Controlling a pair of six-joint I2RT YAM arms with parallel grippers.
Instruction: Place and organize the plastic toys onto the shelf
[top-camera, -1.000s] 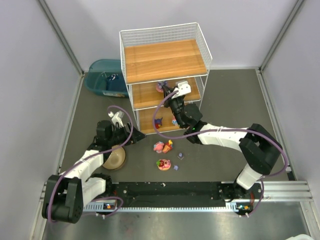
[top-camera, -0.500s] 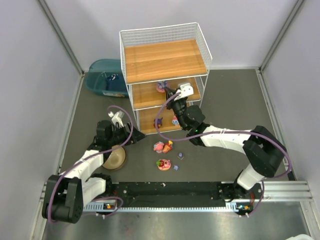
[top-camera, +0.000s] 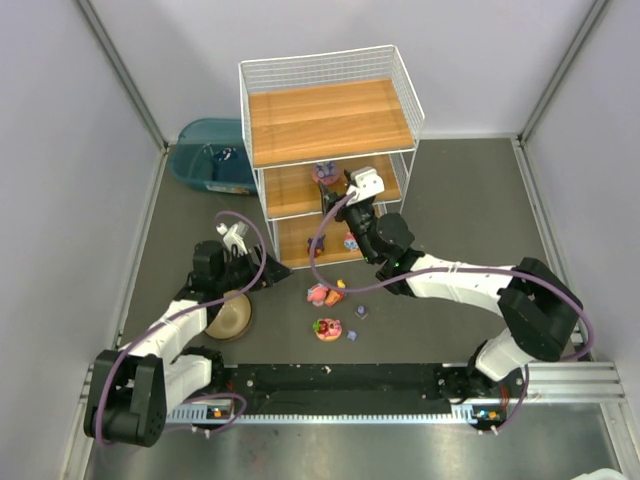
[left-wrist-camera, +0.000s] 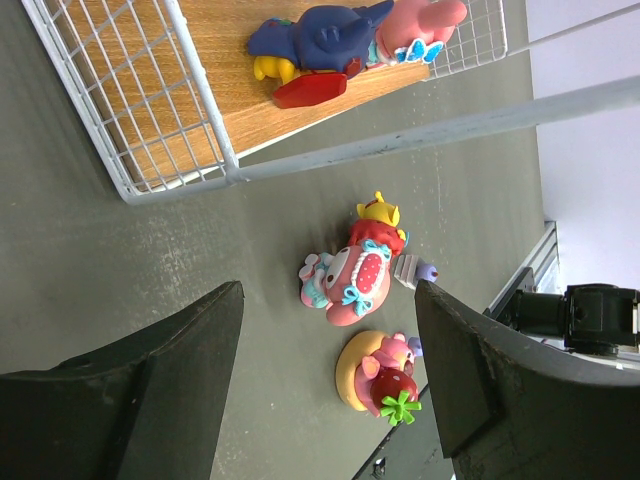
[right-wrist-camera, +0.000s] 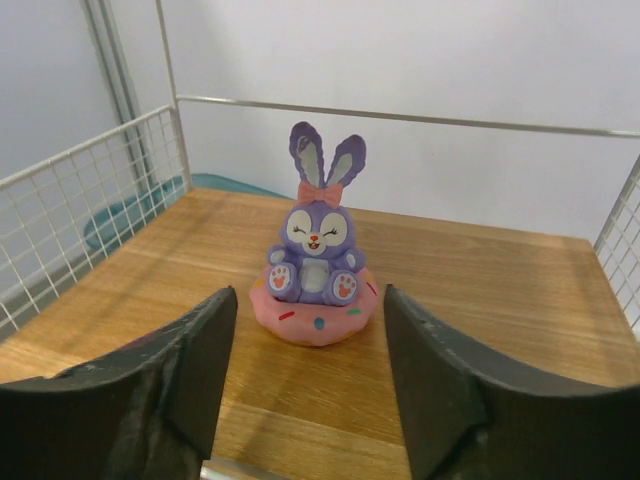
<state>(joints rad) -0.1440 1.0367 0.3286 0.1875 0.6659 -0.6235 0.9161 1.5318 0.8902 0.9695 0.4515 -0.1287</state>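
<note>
Our right gripper (right-wrist-camera: 307, 300) reaches into the middle tier of the shelf (top-camera: 330, 120). Its fingers are spread and grasp nothing. The purple bunny (right-wrist-camera: 318, 250) sits upright in its pink ring on that board, apart from both fingers and facing the front of the shelf, so we judge it is already placed. Our left gripper (left-wrist-camera: 328, 290) is also spread and empty. It hovers over the floor just in front of the shelf's lowest tier, aimed at the pink figurine (left-wrist-camera: 350, 285), which is probably the next toy to take.

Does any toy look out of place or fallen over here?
A pink figurine and other toys are on the floor before the shelf, not on it. The purple bunny sits upright; nothing looks damaged.
</note>
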